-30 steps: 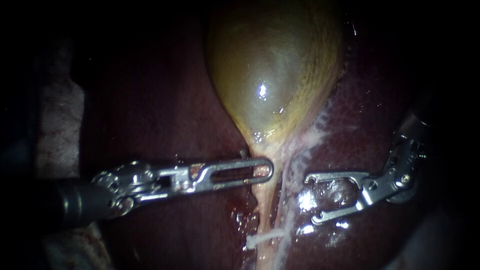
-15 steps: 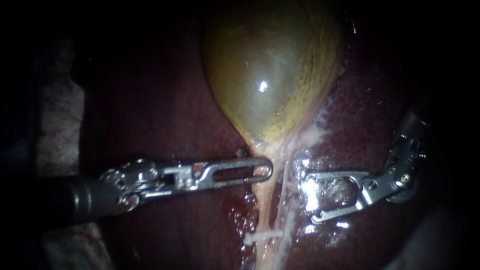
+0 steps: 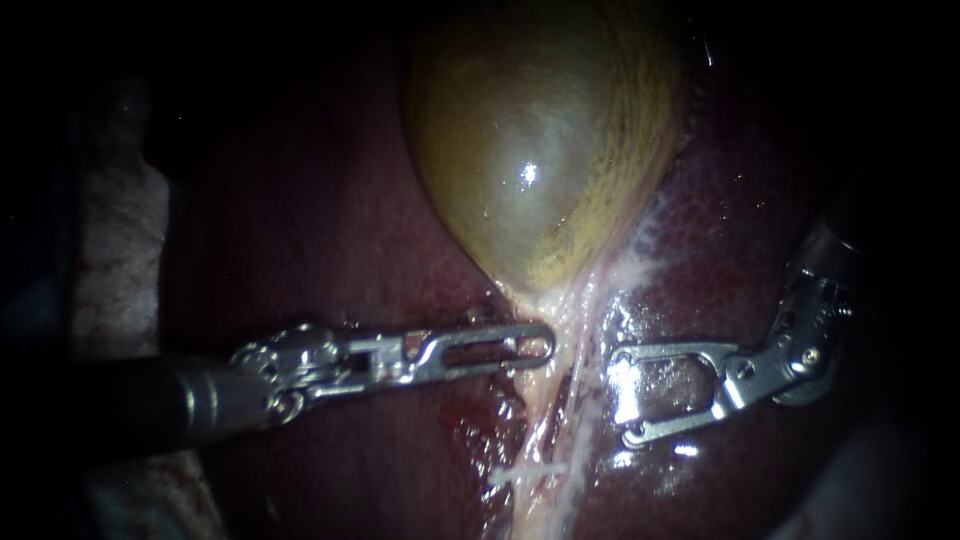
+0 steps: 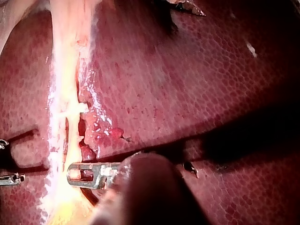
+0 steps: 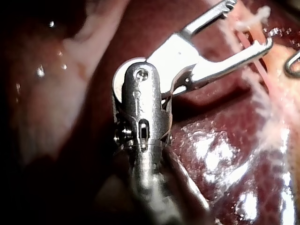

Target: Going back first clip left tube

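Endoscope view: one gallbladder (image 3: 540, 150), two tubes, one clip and two instruments lie over the liver (image 3: 720, 230). The gallbladder tapers downward into the left tube (image 3: 530, 420); the thinner, whitish right tube (image 3: 578, 390) runs just beside it. The single white clip (image 3: 525, 470) sits crosswise on the left tube, well below both end effectors. The left instrument (image 3: 548, 345) enters level from the left; its slotted end effector is closed, and its tip grips the left tube just under the gallbladder. The right instrument (image 3: 620, 398) has its end effector spread wide and empty, over wet liver just right of the right tube. Bare liver lies open on either side of the tubes; the margins of the view are dark.

Left wrist view: the left instrument (image 4: 71, 174) lies across the pale left tube (image 4: 63, 131), its own shaft hiding the tissue behind it. The clip (image 4: 75, 108) crosses the tube ahead of the end effector, beside a raw red patch (image 4: 98, 133). The right instrument (image 4: 7, 159) shows only two separated tips, beyond the tube. Broad liver (image 4: 187, 93) lies free.

Right wrist view: the right instrument (image 5: 251, 23) stands wide apart, holding nothing, its tips reaching pale fibrous tissue (image 5: 274, 131). The left instrument (image 5: 294, 63) shows only its tip. Glistening liver (image 5: 211, 150) lies beneath.
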Action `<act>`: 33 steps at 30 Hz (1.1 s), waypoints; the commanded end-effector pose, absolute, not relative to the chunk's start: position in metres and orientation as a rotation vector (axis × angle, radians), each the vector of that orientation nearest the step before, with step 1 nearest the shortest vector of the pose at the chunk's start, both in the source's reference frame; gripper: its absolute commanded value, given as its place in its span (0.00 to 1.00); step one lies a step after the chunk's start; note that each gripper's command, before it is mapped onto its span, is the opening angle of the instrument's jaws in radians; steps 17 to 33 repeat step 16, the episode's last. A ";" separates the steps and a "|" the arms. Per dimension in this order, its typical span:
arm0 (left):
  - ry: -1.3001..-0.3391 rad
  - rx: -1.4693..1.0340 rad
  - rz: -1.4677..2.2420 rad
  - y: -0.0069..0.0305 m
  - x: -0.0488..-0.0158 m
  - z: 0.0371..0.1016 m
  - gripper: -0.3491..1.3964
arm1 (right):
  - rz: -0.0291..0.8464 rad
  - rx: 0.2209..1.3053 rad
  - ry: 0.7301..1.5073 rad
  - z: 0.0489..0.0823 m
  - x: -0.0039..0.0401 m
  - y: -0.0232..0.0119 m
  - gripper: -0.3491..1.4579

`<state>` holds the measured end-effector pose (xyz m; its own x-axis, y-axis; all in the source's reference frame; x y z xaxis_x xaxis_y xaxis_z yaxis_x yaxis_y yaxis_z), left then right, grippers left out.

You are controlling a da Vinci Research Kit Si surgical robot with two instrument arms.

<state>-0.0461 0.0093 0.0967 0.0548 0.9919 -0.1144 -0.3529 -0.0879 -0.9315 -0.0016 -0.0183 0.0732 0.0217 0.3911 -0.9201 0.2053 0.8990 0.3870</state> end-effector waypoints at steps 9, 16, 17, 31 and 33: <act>-0.838 -1.046 1.377 0.0092 -0.0460 0.0966 0.00 | 0.153 0.480 1.561 0.0732 -0.0016 -0.0183 0.49; -0.840 -1.045 1.377 0.0093 -0.0458 0.0965 0.00 | 0.153 0.480 1.561 0.0732 -0.0016 -0.0183 0.49; -0.840 -1.045 1.377 0.0093 -0.0458 0.0965 0.00 | 0.153 0.480 1.561 0.0732 -0.0016 -0.0183 0.49; -0.840 -1.045 1.377 0.0093 -0.0458 0.0965 0.00 | 0.153 0.480 1.561 0.0732 -0.0016 -0.0183 0.49; -0.840 -1.045 1.377 0.0093 -0.0458 0.0965 0.00 | 0.153 0.480 1.561 0.0732 -0.0016 -0.0183 0.49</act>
